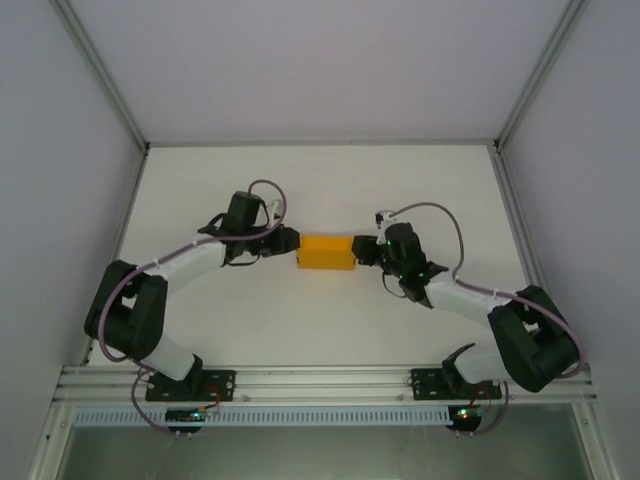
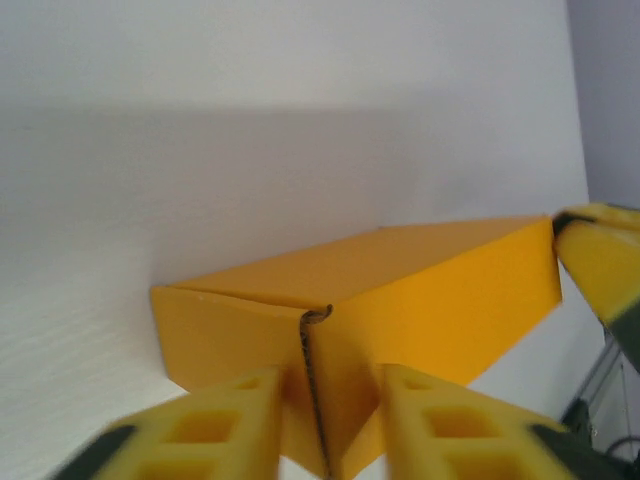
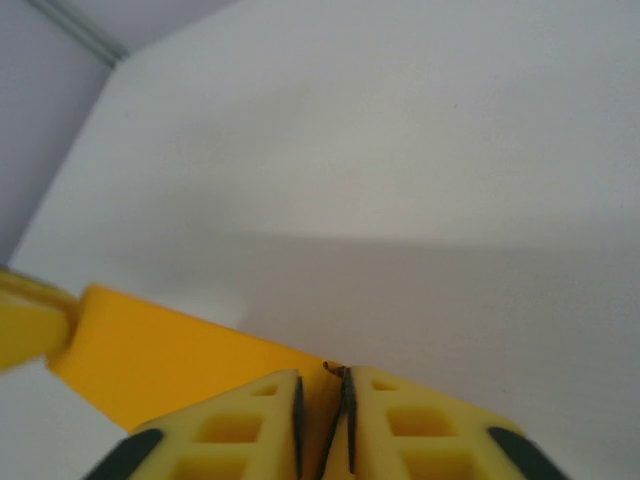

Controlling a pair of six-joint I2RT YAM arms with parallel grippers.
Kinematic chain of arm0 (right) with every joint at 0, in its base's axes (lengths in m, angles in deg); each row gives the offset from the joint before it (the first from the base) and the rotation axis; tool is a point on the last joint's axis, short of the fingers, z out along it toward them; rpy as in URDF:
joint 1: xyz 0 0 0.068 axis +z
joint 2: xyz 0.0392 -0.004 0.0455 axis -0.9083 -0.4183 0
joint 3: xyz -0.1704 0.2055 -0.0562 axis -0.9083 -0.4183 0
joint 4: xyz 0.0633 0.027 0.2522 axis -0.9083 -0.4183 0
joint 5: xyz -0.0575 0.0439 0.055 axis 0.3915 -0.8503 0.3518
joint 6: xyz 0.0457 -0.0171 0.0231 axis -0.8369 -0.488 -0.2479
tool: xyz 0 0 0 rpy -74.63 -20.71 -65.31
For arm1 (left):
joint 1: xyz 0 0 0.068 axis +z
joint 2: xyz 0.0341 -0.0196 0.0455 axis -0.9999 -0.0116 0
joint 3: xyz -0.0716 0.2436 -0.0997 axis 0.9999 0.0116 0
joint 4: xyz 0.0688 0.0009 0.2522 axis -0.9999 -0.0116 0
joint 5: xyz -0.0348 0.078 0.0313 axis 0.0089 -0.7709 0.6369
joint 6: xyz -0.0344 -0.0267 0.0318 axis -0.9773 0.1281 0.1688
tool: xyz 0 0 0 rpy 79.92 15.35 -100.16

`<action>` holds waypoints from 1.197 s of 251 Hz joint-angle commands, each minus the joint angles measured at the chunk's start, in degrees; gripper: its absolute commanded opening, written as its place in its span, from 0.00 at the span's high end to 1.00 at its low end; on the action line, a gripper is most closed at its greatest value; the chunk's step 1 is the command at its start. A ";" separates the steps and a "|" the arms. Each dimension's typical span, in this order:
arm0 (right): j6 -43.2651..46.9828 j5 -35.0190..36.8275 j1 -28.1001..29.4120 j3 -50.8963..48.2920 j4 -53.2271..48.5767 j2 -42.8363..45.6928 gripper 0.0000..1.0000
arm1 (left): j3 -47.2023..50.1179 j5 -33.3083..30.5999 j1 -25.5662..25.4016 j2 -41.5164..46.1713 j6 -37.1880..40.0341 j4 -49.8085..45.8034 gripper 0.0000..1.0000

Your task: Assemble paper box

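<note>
The paper box (image 1: 327,252) is a small closed orange-yellow carton lying flat in the middle of the white table, held between both arms. My left gripper (image 1: 288,243) is at its left end. In the left wrist view the box (image 2: 400,290) shows a vertical corner seam with a curled card edge, and my left gripper (image 2: 332,420) stands open astride that corner. My right gripper (image 1: 366,250) is at the right end. In the right wrist view my right gripper (image 3: 322,420) is slightly open astride a thin card edge of the box (image 3: 170,360).
The white table (image 1: 320,180) stretches behind and in front of the box. Walls with metal posts (image 1: 100,70) close in the left, right and back. An aluminium rail (image 1: 320,380) with both arm bases runs along the near edge.
</note>
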State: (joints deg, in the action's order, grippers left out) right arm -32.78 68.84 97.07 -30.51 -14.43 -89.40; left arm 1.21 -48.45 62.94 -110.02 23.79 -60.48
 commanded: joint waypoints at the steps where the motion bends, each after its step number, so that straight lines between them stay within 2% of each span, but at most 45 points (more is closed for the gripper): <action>1: 6.65 -1.91 0.24 5.90 -15.88 1.81 0.67 | -6.28 -7.11 -0.73 1.05 4.20 -9.22 0.46; 20: 8.20 -0.35 -0.34 8.93 -18.92 2.46 0.49 | -9.27 -9.46 -0.80 1.98 5.46 -11.34 0.25; 35: 8.85 0.22 -1.25 11.02 -21.08 2.76 0.41 | -10.82 -11.46 -0.84 3.05 6.22 -12.74 0.01; 52: 10.46 -0.63 -2.39 13.08 -23.10 3.05 0.26 | -12.05 -14.07 -0.83 4.34 7.40 -14.50 0.01; 66: 13.96 -3.80 -3.14 15.09 -24.67 3.24 0.03 | -12.68 -16.60 -0.81 5.48 8.23 -16.18 0.00; 71: 16.02 -5.34 -3.37 15.96 -25.37 3.27 0.01 | -12.83 -17.69 -0.85 5.96 8.48 -16.83 0.00; 87: 25.77 -7.53 -3.24 19.59 -28.40 2.83 0.00 | -12.80 -21.71 -0.78 7.64 9.06 -18.62 0.00; 113: 42.61 -12.73 -0.55 26.09 -38.90 0.31 0.01 | -11.20 -29.58 -0.74 11.12 9.07 -20.77 0.00; 140: 55.95 -8.66 3.30 32.12 -47.46 -4.67 0.01 | -8.00 -36.22 -0.42 15.21 8.65 -21.98 0.00; 183: 68.33 -2.92 6.02 43.61 -58.41 -16.96 0.01 | -1.96 -39.21 1.09 21.13 7.43 -21.82 0.00; 207: 70.73 1.20 7.30 50.14 -63.94 -23.88 0.07 | 0.40 -40.20 1.82 23.09 6.82 -22.19 0.00; 231: 72.24 4.56 8.63 54.26 -67.65 -29.05 0.16 | 1.45 -40.50 2.50 24.13 6.43 -22.92 0.00; 243: 72.82 6.32 9.14 55.71 -68.55 -30.87 0.24 | 1.87 -40.59 2.73 24.44 6.38 -23.12 0.00; 253: 72.96 8.17 9.48 56.60 -68.60 -32.03 0.32 | 2.08 -40.54 2.84 24.47 6.37 -23.17 0.00; 281: 73.18 11.87 10.37 56.69 -66.68 -33.01 0.39 | 2.33 -40.50 3.10 24.51 6.37 -23.28 0.00; 300: 73.26 16.33 11.11 55.89 -63.18 -32.83 0.48 | 2.41 -40.38 3.20 24.41 6.32 -23.33 0.00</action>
State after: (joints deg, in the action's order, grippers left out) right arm 38.39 76.64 107.23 24.09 -78.23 -122.28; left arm 3.33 -87.72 65.72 -86.66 30.72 -82.88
